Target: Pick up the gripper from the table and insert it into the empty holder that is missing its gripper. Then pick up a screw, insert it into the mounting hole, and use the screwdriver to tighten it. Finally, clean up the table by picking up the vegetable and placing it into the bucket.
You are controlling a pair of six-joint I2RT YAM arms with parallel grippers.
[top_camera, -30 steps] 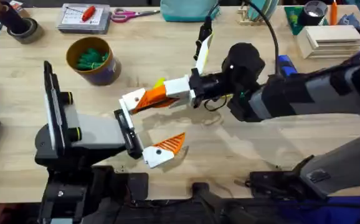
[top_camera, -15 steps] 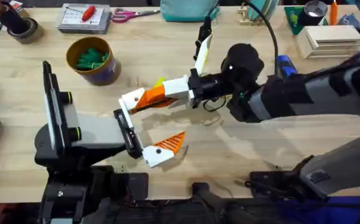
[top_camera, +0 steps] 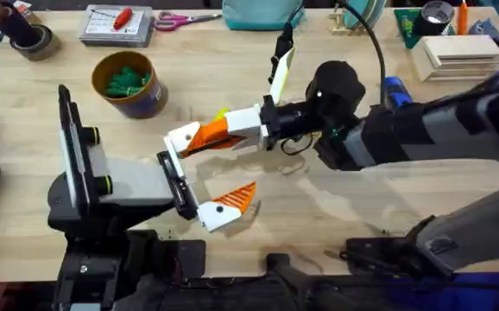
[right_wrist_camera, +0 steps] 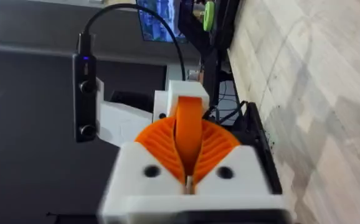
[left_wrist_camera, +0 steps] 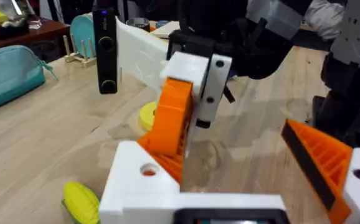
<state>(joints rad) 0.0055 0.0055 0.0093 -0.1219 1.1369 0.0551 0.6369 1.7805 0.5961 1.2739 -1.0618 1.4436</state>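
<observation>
left gripper (top_camera: 205,173): near left, aimed right over the table; its two mounts are set wide apart, nothing is held between them.
fitted finger (top_camera: 230,204): orange ribbed, carried on the nearer mount of the left gripper.
holder (top_camera: 178,140): white block, the farther mount of the left gripper, with the orange ribbed piece set in it; a mounting hole is seen on its top in the left wrist view.
gripper (top_camera: 206,135): orange ribbed piece, held in the air set in the holder, tilted.
right gripper (top_camera: 232,130): reached in from the right past the table's middle, fingers closed narrow on the gripper, orange pads pressed on both its sides in the right wrist view.
vegetable (left_wrist_camera: 80,202): yellow cob, lying on the table just beside the holder.
yellow disc (left_wrist_camera: 147,116): flat on the table, behind the held gripper.
bucket (top_camera: 142,101): far left of the holder, upright, green bits inside.
screwdriver (top_camera: 394,86): blue handle, far right, partly hidden by the right arm.
scissors (top_camera: 177,19): pink handles, far edge.
red-handled tool (top_camera: 122,16): far edge, left of the scissors.
</observation>
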